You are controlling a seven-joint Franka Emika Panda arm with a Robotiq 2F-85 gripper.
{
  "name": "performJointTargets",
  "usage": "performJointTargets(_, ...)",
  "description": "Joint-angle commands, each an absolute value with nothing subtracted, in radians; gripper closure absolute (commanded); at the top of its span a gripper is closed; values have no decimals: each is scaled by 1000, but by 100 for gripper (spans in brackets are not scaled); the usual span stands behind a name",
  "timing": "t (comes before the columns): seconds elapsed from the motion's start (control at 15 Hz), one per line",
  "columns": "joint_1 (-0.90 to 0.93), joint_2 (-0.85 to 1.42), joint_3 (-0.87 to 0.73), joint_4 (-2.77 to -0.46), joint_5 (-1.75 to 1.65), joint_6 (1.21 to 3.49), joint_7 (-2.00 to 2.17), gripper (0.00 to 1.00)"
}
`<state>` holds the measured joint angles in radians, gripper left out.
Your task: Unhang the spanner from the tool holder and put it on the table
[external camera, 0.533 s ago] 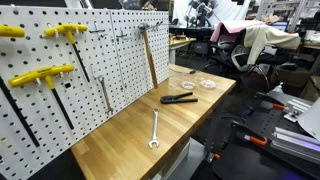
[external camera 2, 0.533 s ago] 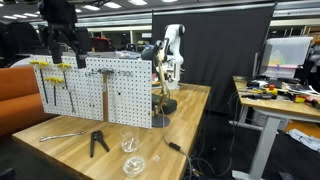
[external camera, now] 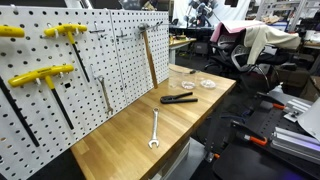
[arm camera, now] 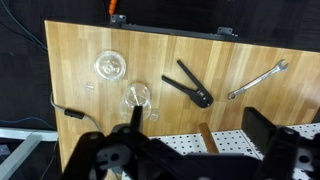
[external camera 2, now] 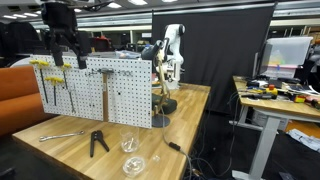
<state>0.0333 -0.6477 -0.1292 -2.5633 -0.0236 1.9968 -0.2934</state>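
Note:
A short silver spanner (external camera: pixel 103 93) hangs upright on the white pegboard tool holder (external camera: pixel 120 55), left of the wooden-handled hammer (external camera: pixel 149 55). My gripper (external camera 2: pixel 62 55) hovers above the top edge of the tool holder (external camera 2: pixel 120 95), open and empty. In the wrist view its two dark fingers (arm camera: pixel 200 120) frame the pegboard's bottom edge and the hammer handle (arm camera: pixel 207 138); the hanging spanner is hidden there. The wooden table (external camera: pixel 190 115) lies below.
A longer silver spanner (external camera: pixel 155 130) (arm camera: pixel 258 80) lies flat on the table. Black pliers (external camera: pixel 180 98) (arm camera: pixel 190 85) and clear plastic lids (external camera: pixel 207 85) (arm camera: pixel 110 67) lie further along. Yellow T-handle tools (external camera: pixel 45 75) hang on the board.

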Motion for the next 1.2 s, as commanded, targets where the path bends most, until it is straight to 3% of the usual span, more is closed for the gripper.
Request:
performJointTargets(0.0,89,-611,-81,-2592,34,2127,-282,0)
performJointTargets(0.27,199,-580,-28,-2628,134,2261,-310,0)
performJointTargets(0.8,184,-574,-20,-2613,112,2215,-274,0)
performJointTargets(1.13,305,-606,-1,-2665,249,2321,-325,0)
